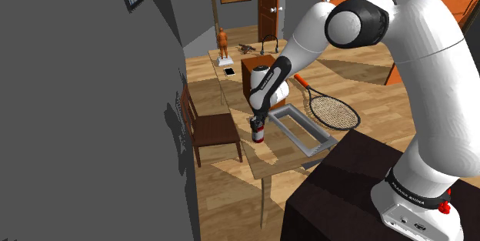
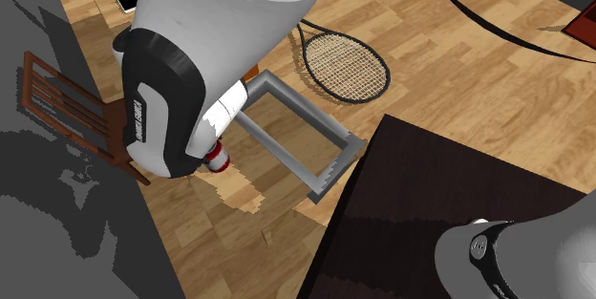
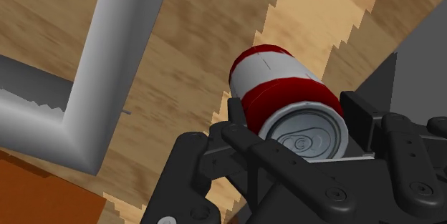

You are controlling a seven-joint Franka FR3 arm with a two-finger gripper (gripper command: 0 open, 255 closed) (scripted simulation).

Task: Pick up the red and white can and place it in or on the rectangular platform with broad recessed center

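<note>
Tool: the tool (image 1: 259, 118) points down, its black fingers (image 3: 235, 112) closed on the can (image 3: 283, 86).
Can from tool: right between the fingers, long axis upright along the tool, lid toward the palm.
Can's place: low over the tabletop (image 1: 271, 159); whether they touch, I cannot tell.
Platform: the grey platform (image 1: 289, 134) lies just beside it, on the shoulder view's right.
Look: red with a white band and a silvery tabbed lid.

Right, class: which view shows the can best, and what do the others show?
The wrist view: the can is close, its red and white bands and silver top plain. In the shoulder view it is small, upright under the arm. In the second exterior view a sliver peeks past the arm.
</note>
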